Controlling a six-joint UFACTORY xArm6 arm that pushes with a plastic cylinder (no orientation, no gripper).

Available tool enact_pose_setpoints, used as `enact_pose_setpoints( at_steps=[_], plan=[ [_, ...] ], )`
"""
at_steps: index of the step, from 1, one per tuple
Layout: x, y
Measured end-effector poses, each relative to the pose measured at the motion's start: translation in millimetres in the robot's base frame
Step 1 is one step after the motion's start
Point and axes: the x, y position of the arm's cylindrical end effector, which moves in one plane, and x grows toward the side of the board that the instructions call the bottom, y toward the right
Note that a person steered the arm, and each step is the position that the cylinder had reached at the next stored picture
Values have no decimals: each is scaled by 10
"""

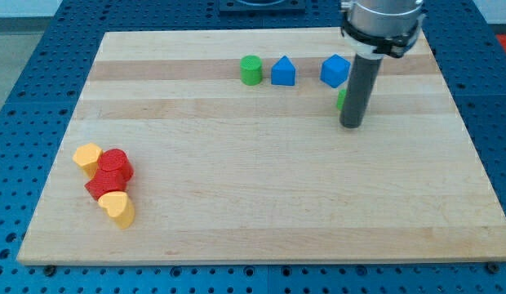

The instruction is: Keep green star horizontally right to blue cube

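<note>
The blue cube sits near the board's top edge, right of centre. A green block, likely the green star, shows only as a sliver just below the cube; the rod hides most of it. My tip rests on the board just below and right of that green sliver, touching or nearly touching it, and below the blue cube.
A green cylinder and a blue house-shaped block lie left of the cube along the top. At lower left cluster a yellow block, two red blocks and a yellow heart. The wooden board lies on a blue pegboard.
</note>
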Motion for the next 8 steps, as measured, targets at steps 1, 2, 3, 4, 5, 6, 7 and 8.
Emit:
enact_pose_setpoints(
  at_steps=[1, 2, 3, 4, 5, 6, 7, 8],
  plan=[
    [0, -354],
    [-77, -588],
    [-366, -552],
    [-373, -547],
    [-367, -362],
    [-448, 2],
    [-492, 63],
    [-476, 56]
  ],
)
